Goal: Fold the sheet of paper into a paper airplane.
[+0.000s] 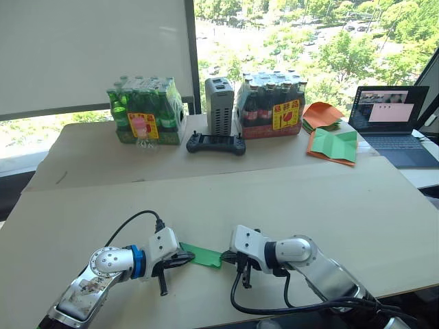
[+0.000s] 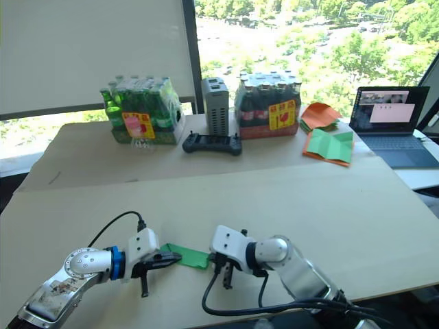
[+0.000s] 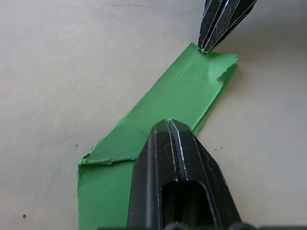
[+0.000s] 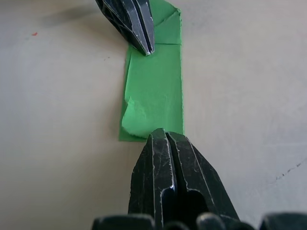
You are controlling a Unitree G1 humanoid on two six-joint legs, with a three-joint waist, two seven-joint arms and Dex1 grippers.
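The sheet of paper (image 1: 204,256) is bright green and folded into a narrow strip with an angled flap at its left end. It lies flat on the table near the front edge, between my two grippers. My left gripper (image 1: 184,258) is shut, and its tip (image 3: 168,124) rests on the strip's left part, beside the angled flap. From the other side, my right gripper (image 1: 227,258) is also shut, its tip (image 4: 163,132) touching the strip's crumpled right end. Neither gripper has paper between its fingers.
At the back stand a pack of green bottles (image 1: 144,113), a grey box (image 1: 219,103), a pack of dark bottles (image 1: 271,103) and a black controller (image 1: 216,142). Orange and green papers (image 1: 333,144) and a laptop (image 1: 391,116) lie at the back right.
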